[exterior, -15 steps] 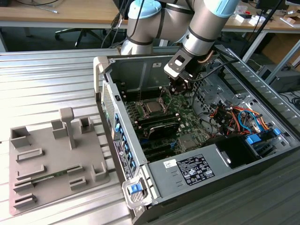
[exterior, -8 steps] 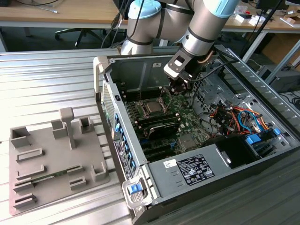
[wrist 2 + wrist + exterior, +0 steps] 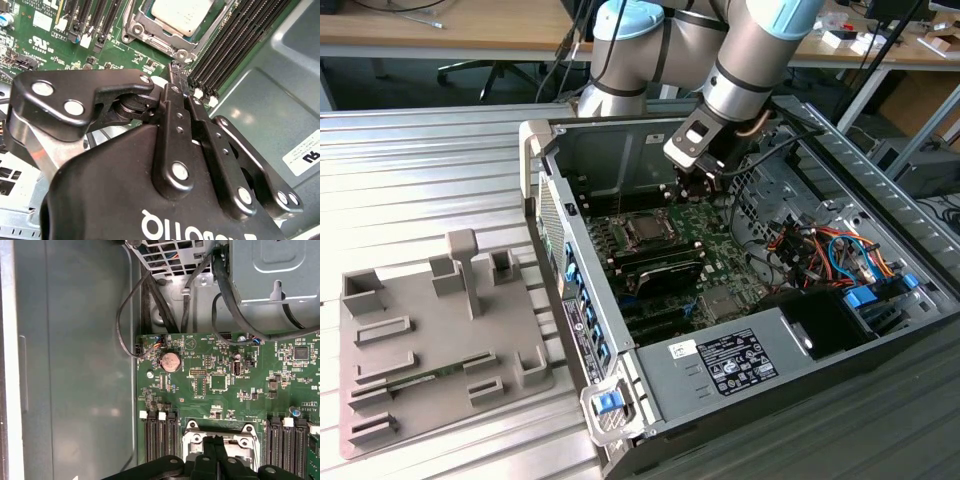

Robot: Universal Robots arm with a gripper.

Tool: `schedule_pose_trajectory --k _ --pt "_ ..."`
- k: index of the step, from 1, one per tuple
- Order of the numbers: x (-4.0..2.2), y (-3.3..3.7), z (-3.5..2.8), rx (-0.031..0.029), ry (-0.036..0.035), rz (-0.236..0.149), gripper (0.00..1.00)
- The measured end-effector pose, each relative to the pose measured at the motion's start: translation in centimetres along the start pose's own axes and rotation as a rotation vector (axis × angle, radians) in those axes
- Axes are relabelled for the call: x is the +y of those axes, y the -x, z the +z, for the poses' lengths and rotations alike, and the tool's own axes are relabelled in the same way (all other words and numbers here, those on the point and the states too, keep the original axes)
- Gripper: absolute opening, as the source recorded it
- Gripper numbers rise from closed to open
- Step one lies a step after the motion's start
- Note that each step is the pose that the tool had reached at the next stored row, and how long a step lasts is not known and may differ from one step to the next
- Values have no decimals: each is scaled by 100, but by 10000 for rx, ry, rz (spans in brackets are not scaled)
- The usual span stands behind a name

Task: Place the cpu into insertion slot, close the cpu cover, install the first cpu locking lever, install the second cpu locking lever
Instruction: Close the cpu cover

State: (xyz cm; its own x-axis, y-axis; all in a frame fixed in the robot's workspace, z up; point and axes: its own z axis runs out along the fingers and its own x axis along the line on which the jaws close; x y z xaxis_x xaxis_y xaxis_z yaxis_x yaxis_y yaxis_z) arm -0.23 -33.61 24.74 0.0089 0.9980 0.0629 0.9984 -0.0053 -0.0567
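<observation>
Tool shut at the socket's edge — lever work, by the look of it.
Inside the open computer case, the circuit board lies under the tool, whose fingers meet with nothing visible between them. Just ahead of its tips, the cpu cover seems down on the insertion slot, the cpu seated inside — so push slowly, clear of the memory slots alongside.

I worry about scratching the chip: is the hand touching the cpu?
Apart. In the second wrist view the hand ends short of the cpu, with the metal socket frame showing between them.
</observation>
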Motion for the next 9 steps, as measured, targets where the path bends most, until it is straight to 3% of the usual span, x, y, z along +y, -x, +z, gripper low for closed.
schedule_pose_trajectory --k 9 --pt "-80 28 44 -1 -1 -2 11"
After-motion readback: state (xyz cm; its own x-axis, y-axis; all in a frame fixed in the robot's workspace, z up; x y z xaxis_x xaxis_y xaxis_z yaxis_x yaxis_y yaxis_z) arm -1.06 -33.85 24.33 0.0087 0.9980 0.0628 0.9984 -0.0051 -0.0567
